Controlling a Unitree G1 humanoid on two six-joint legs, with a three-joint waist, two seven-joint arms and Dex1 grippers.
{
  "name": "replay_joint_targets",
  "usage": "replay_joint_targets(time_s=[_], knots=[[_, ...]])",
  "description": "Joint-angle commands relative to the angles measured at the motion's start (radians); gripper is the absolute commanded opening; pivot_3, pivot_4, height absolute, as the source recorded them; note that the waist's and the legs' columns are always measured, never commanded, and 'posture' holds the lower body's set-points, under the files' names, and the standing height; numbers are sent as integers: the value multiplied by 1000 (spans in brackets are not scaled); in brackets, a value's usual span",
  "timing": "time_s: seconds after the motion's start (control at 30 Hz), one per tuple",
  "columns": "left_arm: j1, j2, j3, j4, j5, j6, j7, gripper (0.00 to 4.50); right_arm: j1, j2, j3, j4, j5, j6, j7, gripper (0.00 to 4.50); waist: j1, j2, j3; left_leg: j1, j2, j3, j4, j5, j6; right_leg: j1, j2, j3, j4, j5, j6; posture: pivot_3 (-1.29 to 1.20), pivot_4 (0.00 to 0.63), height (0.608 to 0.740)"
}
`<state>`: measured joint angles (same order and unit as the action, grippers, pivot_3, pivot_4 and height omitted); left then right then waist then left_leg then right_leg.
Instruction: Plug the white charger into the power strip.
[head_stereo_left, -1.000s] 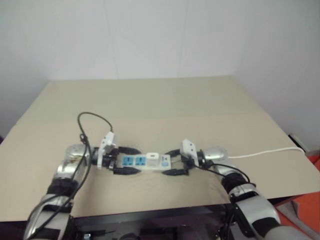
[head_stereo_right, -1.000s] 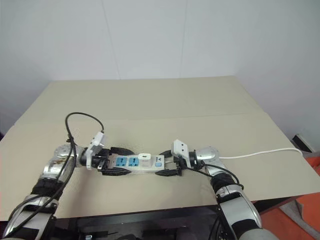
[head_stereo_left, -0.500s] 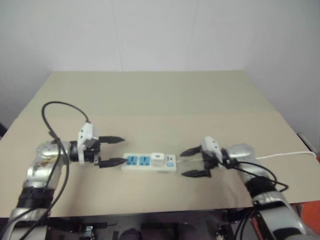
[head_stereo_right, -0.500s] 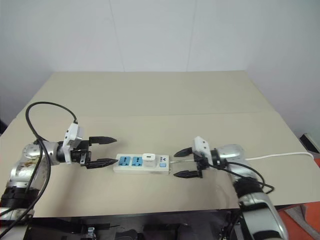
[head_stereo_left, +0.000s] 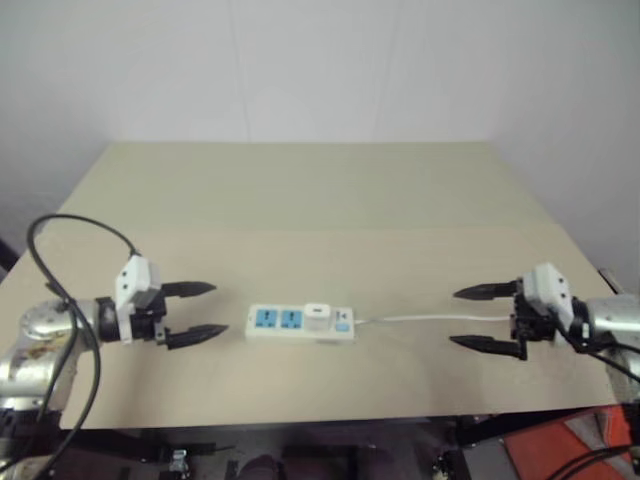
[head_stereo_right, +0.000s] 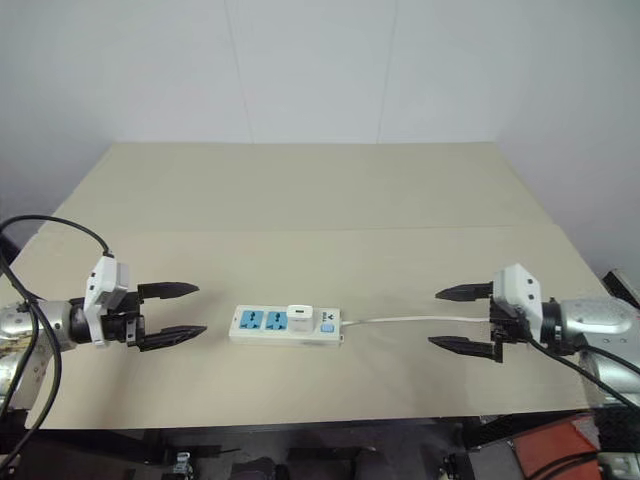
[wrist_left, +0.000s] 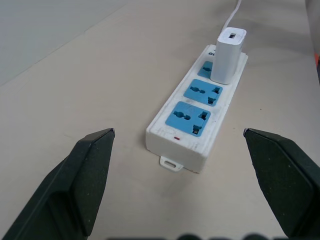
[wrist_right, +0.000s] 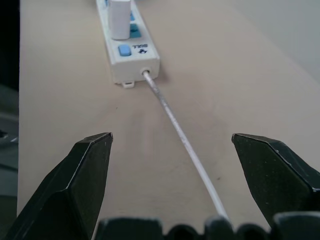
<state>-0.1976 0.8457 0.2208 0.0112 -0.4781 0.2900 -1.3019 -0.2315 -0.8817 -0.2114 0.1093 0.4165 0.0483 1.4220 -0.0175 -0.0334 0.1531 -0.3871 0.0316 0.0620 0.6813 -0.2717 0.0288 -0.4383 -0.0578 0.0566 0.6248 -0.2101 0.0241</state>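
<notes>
The charger stands upright in the strip's socket nearest the cord, and the strip lies near the front edge of the table. I have both grippers released and empty: the left is well off the strip's free end, the right is out along the cord, its jaws either side of it. The plug looks seated to me. The risk from here is the right fingers snagging the cord and dragging the strip, or my mistaking a half-seated plug for done.
</notes>
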Motion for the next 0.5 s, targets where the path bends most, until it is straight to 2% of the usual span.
replay_joint_targets(time_s=[0.03, 0.5], knots=[[-4, 6, 14, -38, -28, 9, 8, 4500, 20, -33, -44, -61, 35, 20, -11, 4457, 1, 0, 0, 0, 0, 0, 0, 0, 0, 0, 0, 0, 0, 0, 0, 0, 150, 740], [19, 29, 36, -63, -60, 47, 5, 4500, 83, -87, -93, -90, 52, 33, -27, 4457, 4, -1, 1, 0, 0, 2, 0, 0, 0, 0, 0, 1, 0, 0, 0, 0, 150, 740]])
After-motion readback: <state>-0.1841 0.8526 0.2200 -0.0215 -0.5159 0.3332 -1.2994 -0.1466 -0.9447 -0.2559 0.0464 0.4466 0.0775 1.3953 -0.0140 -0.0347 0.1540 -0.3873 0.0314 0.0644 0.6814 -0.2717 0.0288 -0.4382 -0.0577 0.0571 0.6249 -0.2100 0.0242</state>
